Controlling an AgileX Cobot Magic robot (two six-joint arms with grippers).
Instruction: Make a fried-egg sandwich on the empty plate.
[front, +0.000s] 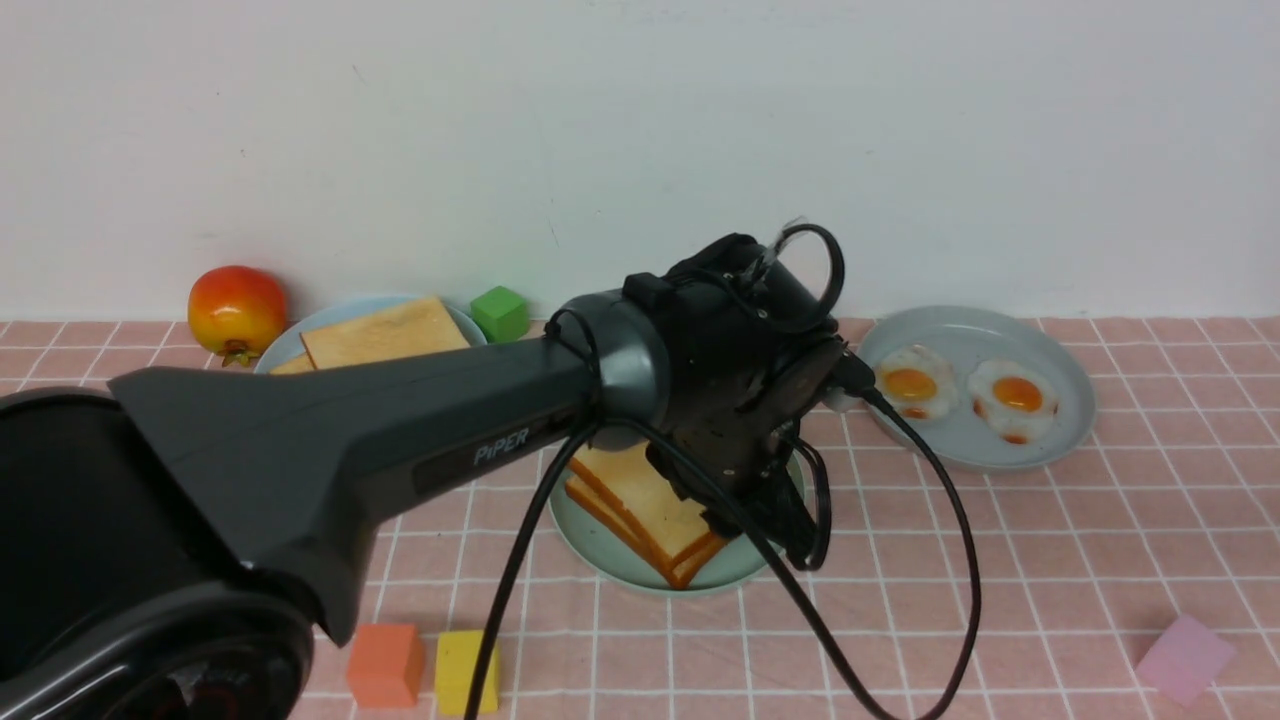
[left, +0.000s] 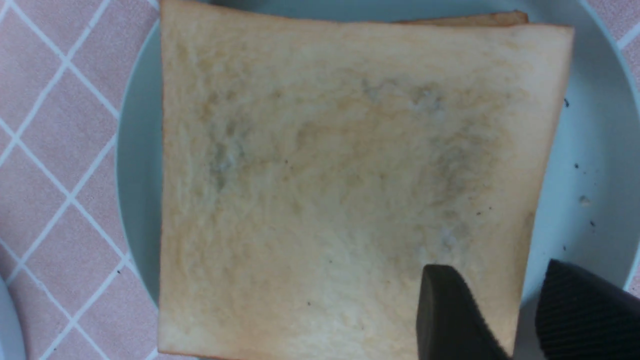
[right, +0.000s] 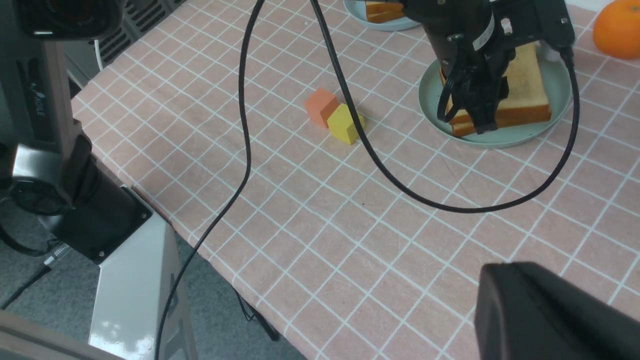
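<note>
The mint-green plate (front: 600, 545) holds two square toast slices (front: 640, 500) stacked on each other. No egg shows between them. My left gripper (front: 770, 530) hangs low over the stack's right edge. In the left wrist view the top slice (left: 340, 175) fills the picture on the plate (left: 590, 125). The left gripper (left: 500, 280) is open, one finger over the toast, the other over the plate's bare part. Two fried eggs (front: 912, 383) (front: 1015, 397) lie on a blue-grey plate (front: 1000, 330) at the back right. My right gripper (right: 505, 280) is shut and empty above the tablecloth.
A second blue-grey plate (front: 300, 335) at the back left holds more toast (front: 385, 335), with a red-orange fruit (front: 237, 305) and a green cube (front: 500, 313) beside it. Orange (front: 385, 665) and yellow (front: 460, 670) cubes lie front left, a pink block (front: 1185, 657) front right. Black cables loop over the table.
</note>
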